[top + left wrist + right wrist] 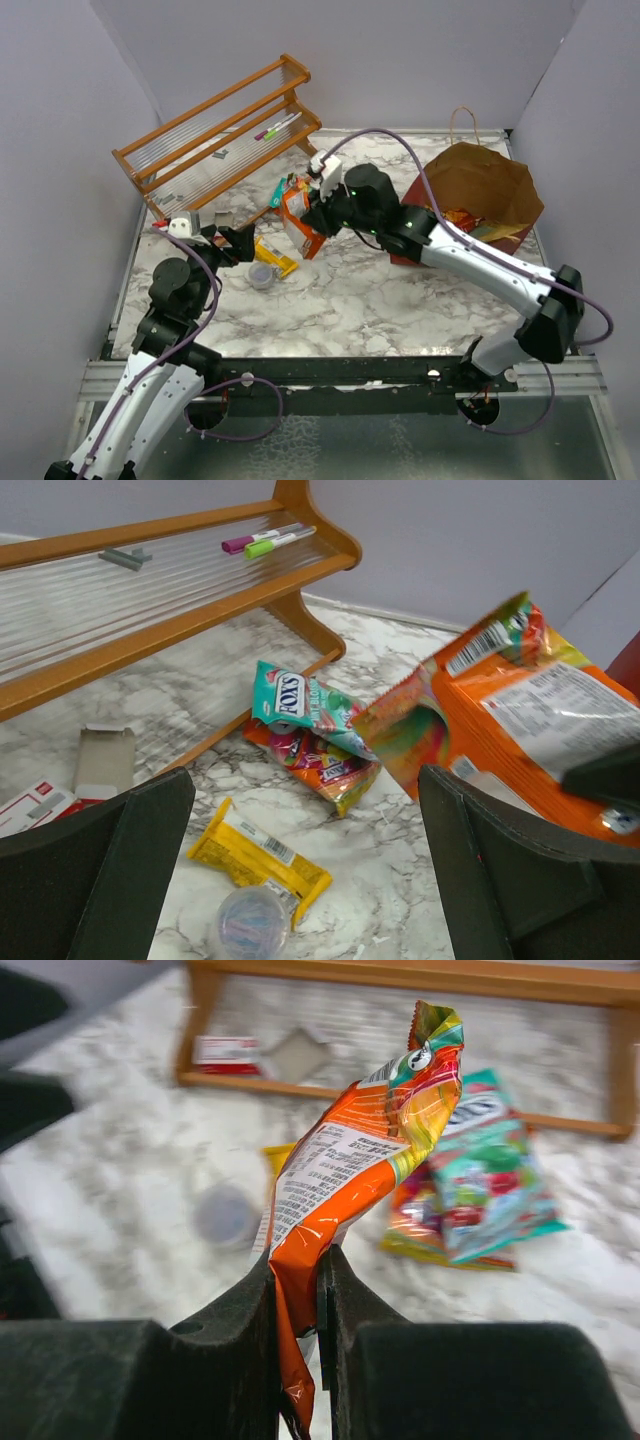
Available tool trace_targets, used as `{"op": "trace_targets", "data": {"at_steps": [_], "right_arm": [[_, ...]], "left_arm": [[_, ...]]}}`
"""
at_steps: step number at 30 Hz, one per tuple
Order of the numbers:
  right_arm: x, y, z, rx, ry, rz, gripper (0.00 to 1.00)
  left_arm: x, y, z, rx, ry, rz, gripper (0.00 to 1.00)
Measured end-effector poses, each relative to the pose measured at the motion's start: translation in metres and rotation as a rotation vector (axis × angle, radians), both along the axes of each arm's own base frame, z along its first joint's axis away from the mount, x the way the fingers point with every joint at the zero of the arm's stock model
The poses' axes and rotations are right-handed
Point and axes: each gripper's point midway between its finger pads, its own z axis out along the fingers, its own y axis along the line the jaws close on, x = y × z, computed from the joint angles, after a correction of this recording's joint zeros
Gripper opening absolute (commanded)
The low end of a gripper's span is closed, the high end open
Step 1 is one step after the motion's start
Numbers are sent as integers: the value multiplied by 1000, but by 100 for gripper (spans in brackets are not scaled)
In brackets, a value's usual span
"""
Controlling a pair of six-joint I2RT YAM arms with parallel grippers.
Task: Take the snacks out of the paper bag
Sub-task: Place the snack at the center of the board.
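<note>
The right gripper (298, 1272) is clamping the orange snack packet (345, 1175) tight, holding it just beside the Fox's packet (490, 1160) and left of the paper bag (482, 178).

The orange packet (510, 740) runs off the left wrist view's right edge.

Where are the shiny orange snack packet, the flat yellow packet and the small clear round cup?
shiny orange snack packet (322, 1180), right wrist view, white printed panel.
flat yellow packet (258, 853), left wrist view, its middle.
small clear round cup (250, 923), left wrist view, its top.
</note>
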Motion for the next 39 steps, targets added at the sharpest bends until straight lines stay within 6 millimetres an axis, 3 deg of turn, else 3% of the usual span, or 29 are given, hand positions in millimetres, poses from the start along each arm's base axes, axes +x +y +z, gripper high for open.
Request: {"op": "trace_targets", "data": {"at_steps": [2, 8, 16, 24, 28, 32, 39], "right_arm": [[29, 3, -12, -103, -68, -97, 2], [105, -13, -25, -387, -308, -296, 1], [159, -15, -47, -735, -618, -297, 1], [183, 8, -91, -921, -762, -168, 1], [191, 29, -131, -978, -767, -93, 5], [179, 43, -171, -1027, -750, -19, 15], [164, 63, -172, -927, -689, -1, 42]], "left_arm": [[-1, 6, 0, 21, -5, 24, 98], [-4, 23, 5, 72, -28, 97, 98], [-10, 38, 9, 120, -52, 152, 98], [-9, 45, 5, 141, -39, 188, 97], [-9, 45, 5, 142, -38, 190, 97], [-9, 45, 5, 143, -36, 190, 96], [-7, 44, 1, 151, -22, 188, 95]]}}
